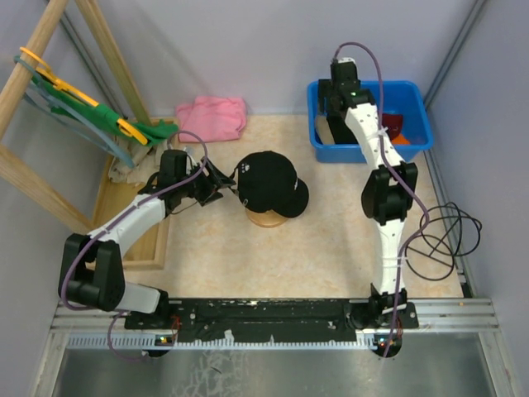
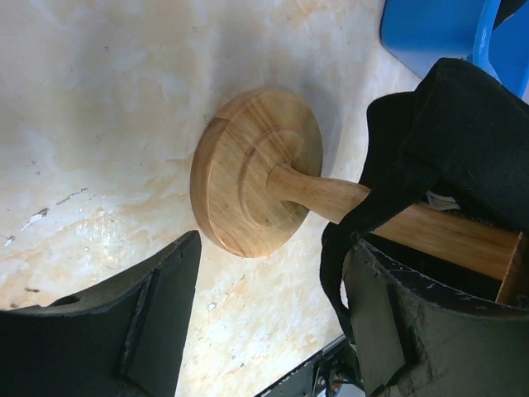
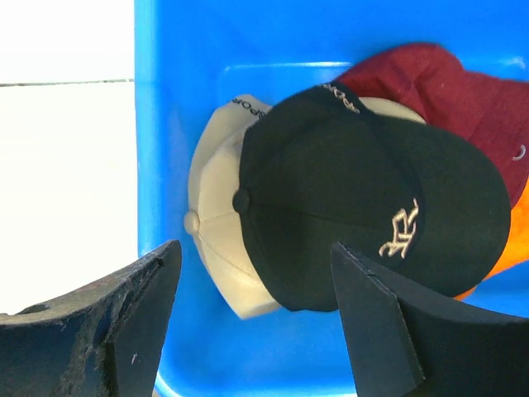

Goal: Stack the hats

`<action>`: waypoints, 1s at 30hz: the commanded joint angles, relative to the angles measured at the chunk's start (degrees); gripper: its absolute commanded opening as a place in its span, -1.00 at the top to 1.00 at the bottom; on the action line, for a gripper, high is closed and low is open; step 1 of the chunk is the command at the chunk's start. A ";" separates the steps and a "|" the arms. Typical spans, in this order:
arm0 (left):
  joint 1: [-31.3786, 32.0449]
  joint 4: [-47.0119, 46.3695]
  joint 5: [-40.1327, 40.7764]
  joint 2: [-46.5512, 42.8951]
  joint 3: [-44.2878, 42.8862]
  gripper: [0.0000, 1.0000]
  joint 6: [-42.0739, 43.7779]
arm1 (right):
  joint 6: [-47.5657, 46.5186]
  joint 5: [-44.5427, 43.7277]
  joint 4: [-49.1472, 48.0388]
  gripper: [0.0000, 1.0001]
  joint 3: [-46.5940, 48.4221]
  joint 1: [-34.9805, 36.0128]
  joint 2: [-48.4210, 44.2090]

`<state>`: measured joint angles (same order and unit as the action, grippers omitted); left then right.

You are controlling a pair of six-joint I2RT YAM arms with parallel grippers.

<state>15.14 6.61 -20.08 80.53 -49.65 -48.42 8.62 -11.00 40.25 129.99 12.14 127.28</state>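
Note:
One black baseball cap [image 1: 269,184] sits on a round wooden stand [image 1: 266,218] mid-table. My left gripper [image 1: 221,185] is open just left of this cap. In the left wrist view the stand's base [image 2: 256,182] lies ahead, and the cap's lower edge [image 2: 463,141] hangs against my right finger [image 2: 397,331]. My right gripper [image 1: 335,112] hovers open and empty over the blue bin [image 1: 413,91]. The right wrist view shows a second black cap [image 3: 372,215] on a tan cap [image 3: 219,240], beside a dark red hat [image 3: 463,91] and an orange hat [image 3: 517,240].
A pink folded cloth [image 1: 212,116] lies at the back. A green garment on a yellow hanger [image 1: 99,112] hangs from a wooden rack [image 1: 33,178] at the left, above a wooden tray [image 1: 132,223]. Loose black cables [image 1: 446,231] lie at the right.

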 commanded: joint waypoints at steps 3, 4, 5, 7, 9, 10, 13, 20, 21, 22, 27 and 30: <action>0.07 1.00 0.76 -0.90 -1.84 -0.49 -0.18 | -4.18 -11.28 -1.70 -0.45 6.98 3.58 6.66; 0.07 1.03 0.80 -0.90 -1.88 -0.49 -0.15 | -4.64 -12.68 -2.08 -0.45 6.88 3.89 7.02; 0.01 1.06 0.75 -0.90 -1.94 -0.49 -0.13 | -4.99 -13.79 -2.55 -0.44 6.76 4.07 7.52; -0.04 1.06 0.64 -0.83 -1.94 -0.49 -0.15 | -5.61 -16.06 -3.20 -0.42 6.98 4.42 8.46; -0.02 1.48 0.79 -0.80 -2.06 -0.49 -0.11 | -6.56 -18.84 -3.21 -0.40 7.78 4.66 9.78; -0.10 1.75 0.87 -0.86 -2.13 -0.49 -0.09 | -6.87 -19.95 -3.13 -0.40 8.15 4.68 10.34; -0.27 1.11 0.26 -1.61 -2.16 -0.54 -0.73 | -7.36 -23.74 -3.48 -0.36 7.86 4.67 11.30; -0.42 1.05 -0.58 -3.87 -4.33 -0.58 -1.72 | -8.10 -29.16 -5.50 -0.17 7.07 4.62 12.05; -0.38 1.41 -0.52 -4.03 -4.72 -0.58 -1.70 | -8.41 -29.73 -5.91 -0.13 7.03 4.63 12.29; -0.48 1.73 -0.42 -4.25 -5.02 -0.58 -1.56 | -8.65 -30.25 -6.16 -0.09 7.21 4.58 12.68; -0.59 3.47 -0.21 -5.09 -5.76 -0.58 -1.52 | -8.70 -31.65 -5.55 -0.09 8.01 3.90 14.90; -0.78 4.74 0.79 -6.11 -5.57 -0.58 -1.62 | -9.33 -32.95 -6.08 -0.09 7.43 3.53 14.88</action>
<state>14.85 9.10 -20.10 76.55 -53.80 -49.74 0.60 -39.86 35.57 135.46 16.69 140.90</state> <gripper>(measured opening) 0.791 0.544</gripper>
